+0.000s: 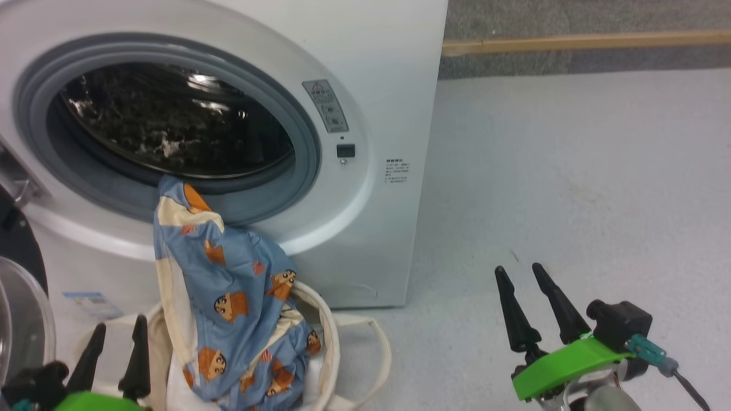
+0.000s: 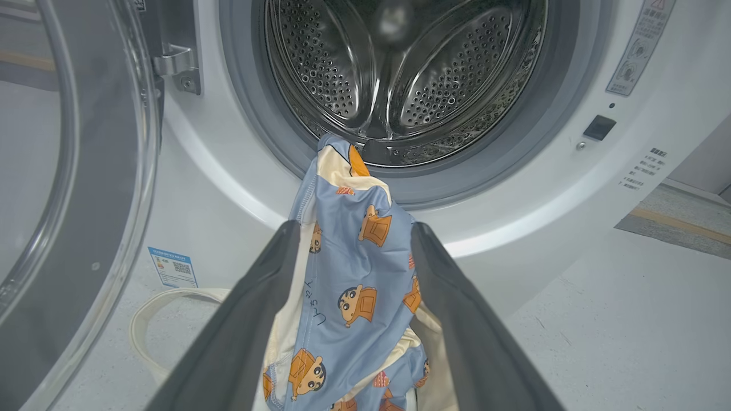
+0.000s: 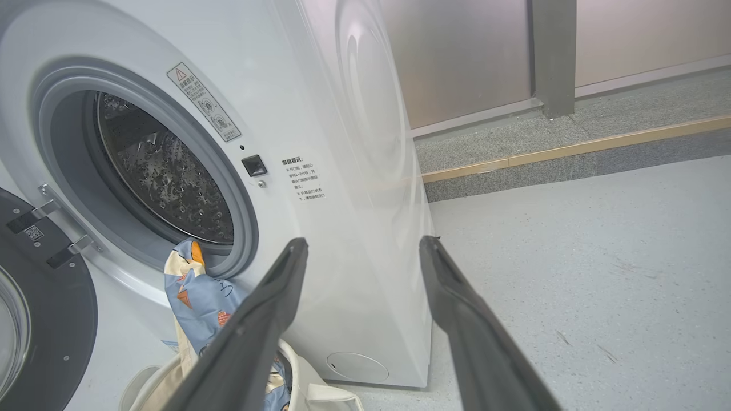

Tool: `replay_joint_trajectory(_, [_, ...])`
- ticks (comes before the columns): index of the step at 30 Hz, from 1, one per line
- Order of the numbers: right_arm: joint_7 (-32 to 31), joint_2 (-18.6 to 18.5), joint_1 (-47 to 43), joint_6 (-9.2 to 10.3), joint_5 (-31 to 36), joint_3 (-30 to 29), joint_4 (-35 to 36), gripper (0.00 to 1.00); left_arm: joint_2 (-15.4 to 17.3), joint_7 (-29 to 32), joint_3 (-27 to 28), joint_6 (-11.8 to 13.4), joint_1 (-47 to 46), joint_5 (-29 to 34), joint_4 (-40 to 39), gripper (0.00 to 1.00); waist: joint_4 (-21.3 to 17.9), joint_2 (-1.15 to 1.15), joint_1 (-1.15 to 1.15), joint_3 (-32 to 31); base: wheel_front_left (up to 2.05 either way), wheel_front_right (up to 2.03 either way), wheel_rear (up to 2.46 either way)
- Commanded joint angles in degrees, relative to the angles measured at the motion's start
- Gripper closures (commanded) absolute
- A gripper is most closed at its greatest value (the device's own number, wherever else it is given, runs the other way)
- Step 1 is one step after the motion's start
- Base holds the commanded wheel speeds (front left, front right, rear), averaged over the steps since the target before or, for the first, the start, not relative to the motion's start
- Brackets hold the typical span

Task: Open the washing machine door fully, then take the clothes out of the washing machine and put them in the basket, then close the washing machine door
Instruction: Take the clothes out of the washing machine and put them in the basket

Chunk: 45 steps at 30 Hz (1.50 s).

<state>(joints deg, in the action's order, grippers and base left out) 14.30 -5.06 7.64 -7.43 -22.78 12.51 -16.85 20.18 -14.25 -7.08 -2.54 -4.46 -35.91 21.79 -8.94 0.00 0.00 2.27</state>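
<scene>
The clothes [image 1: 228,297] hang lengthwise from the washing machine [image 1: 371,85] drum lip into the basket [image 1: 331,337], at two o'clock from the nearer left tool [image 1: 121,322]. The right tool [image 1: 518,268] is well apart at three o'clock. Both tools gape, empty.

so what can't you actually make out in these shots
Basket bottom, head view: covered by the clothes draped into it.
Door, head view: cut off by the left edge.
Warning sticker print, head view: too small to read.
Drum floor, head view: dark and blurred, with its front part hidden behind the grey ring.
</scene>
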Motion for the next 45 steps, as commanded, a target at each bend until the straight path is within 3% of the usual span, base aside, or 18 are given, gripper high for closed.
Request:
replay_joint_trajectory(1, [0.7, 0.2, 2.1, -0.06, 0.2, 1.0, 2.3, 0.00, 1.6, -0.1, 1.9, -0.1, -4.4, 0.0, -0.6, 0.00, 0.0, 0.00, 0.00, 1.3, 0.00, 0.00, 0.00])
replay_joint_trajectory(10, [0.7, 0.5, 4.4, -0.06, 0.6, 0.4, 3.4, 0.00, 2.3, 2.5, -0.1, -2.4, -14.0, -0.5, 6.6, 0.00, -0.4, 0.00, 0.00, 7.2, 0.00, 0.00, 0.00])
replay_joint_trajectory(19, [0.7, 0.9, 6.8, -0.06, 1.3, -0.1, 4.7, 0.00, 2.5, 3.6, -4.3, -4.6, -27.3, -1.1, 21.2, 0.00, -2.0, 0.00, 0.00, 14.6, 0.00, 0.00, 0.00])
replay_joint_trajectory(27, [0.7, 0.6, 8.8, -0.06, 2.2, -1.0, 6.2, 0.00, 2.0, 2.9, -9.6, -4.9, -37.4, -4.7, 29.5, 0.00, -3.7, 0.00, 0.00, 20.0, 0.00, 0.00, 0.00])
replay_joint_trajectory(34, [0.7, 0.6, 9.6, -0.06, 2.5, -0.8, 7.2, 0.00, 3.5, 2.5, -15.4, -4.9, -43.2, -10.3, 33.6, 0.00, -4.9, 0.00, 0.00, 23.1, 0.00, 0.00, 0.00])
replay_joint_trajectory(45, [0.7, 0.4, 9.9, -0.06, 2.6, -0.6, 8.1, 0.00, 4.9, 2.5, -22.0, -4.9, -48.2, -15.4, 38.2, 0.00, -5.8, 0.00, 0.00, 25.5, 0.00, 0.00, 0.00])
